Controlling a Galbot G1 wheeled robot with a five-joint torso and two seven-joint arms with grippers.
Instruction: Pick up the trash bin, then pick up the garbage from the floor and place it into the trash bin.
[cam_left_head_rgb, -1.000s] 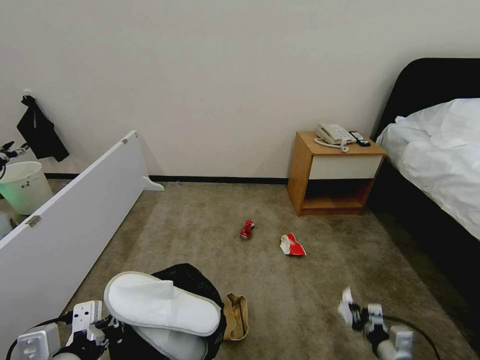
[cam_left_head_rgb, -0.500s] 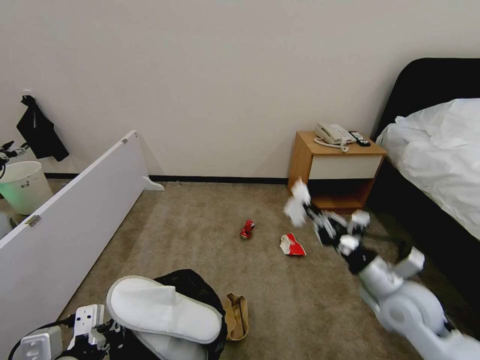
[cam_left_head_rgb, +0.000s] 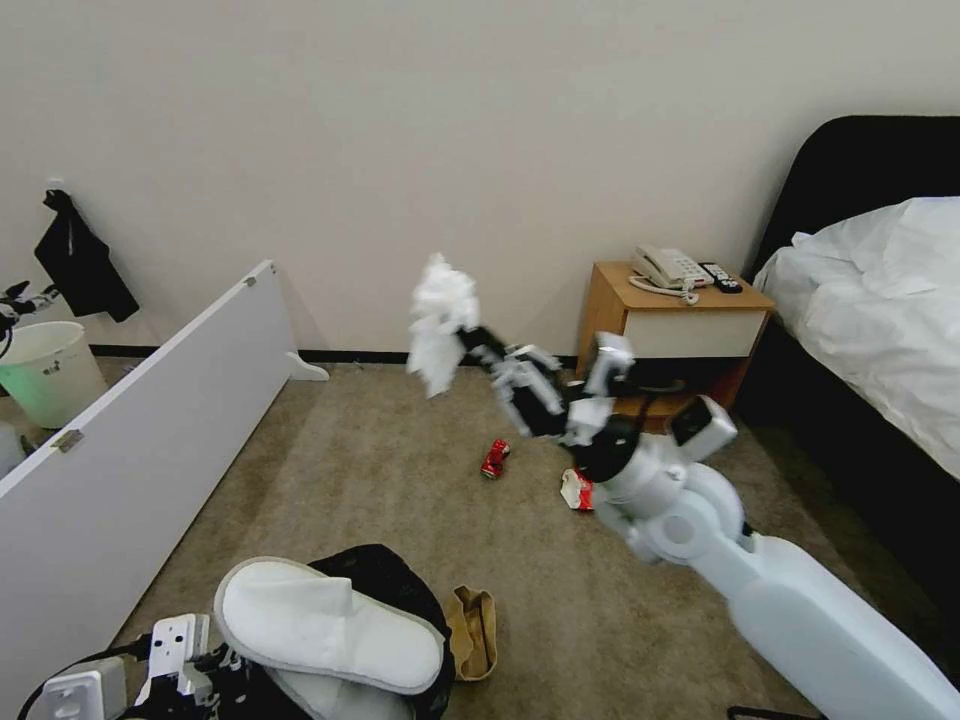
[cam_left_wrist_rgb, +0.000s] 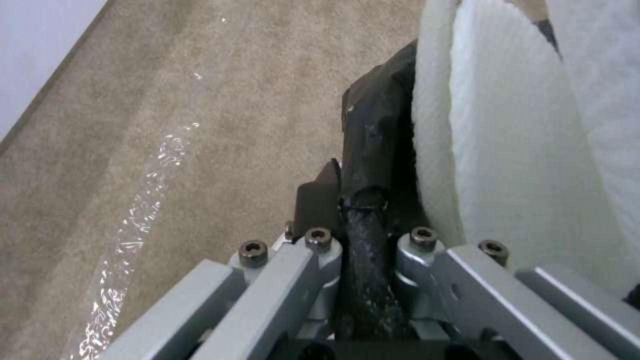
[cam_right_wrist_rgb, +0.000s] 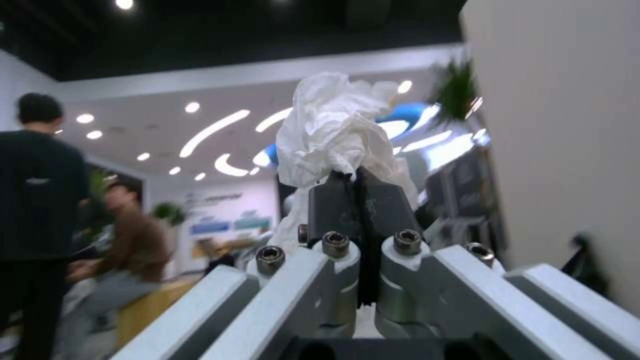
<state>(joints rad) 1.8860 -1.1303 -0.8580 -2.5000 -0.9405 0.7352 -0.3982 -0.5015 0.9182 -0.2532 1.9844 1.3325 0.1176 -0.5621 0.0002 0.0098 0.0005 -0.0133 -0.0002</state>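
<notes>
The trash bin (cam_left_head_rgb: 385, 570), lined with a black bag, hangs at the bottom left of the head view, and a white slipper (cam_left_head_rgb: 325, 622) lies across its mouth. My left gripper (cam_left_head_rgb: 222, 662) is shut on the bin's bagged rim (cam_left_wrist_rgb: 365, 150), beside the slipper (cam_left_wrist_rgb: 513, 150). My right gripper (cam_left_head_rgb: 472, 342) is raised mid-air over the floor (cam_left_head_rgb: 380, 490), shut on a crumpled white tissue (cam_left_head_rgb: 438, 320), whose upper part stands above the fingers (cam_right_wrist_rgb: 330, 127). On the carpet lie a crushed red can (cam_left_head_rgb: 494, 458), a red-and-white wrapper (cam_left_head_rgb: 572, 490) partly behind the right arm, and a brown paper bag (cam_left_head_rgb: 472, 630) next to the bin.
A long white board (cam_left_head_rgb: 130, 440) leans along the left. Behind it stands an unlined white bucket (cam_left_head_rgb: 45, 370). A wooden nightstand (cam_left_head_rgb: 670, 345) with a telephone stands against the far wall, and a bed (cam_left_head_rgb: 880, 300) runs down the right side.
My right arm has swung up from low on the right and moved left, carrying the tissue high over the middle of the carpet. The bin sits slightly lower in view.
</notes>
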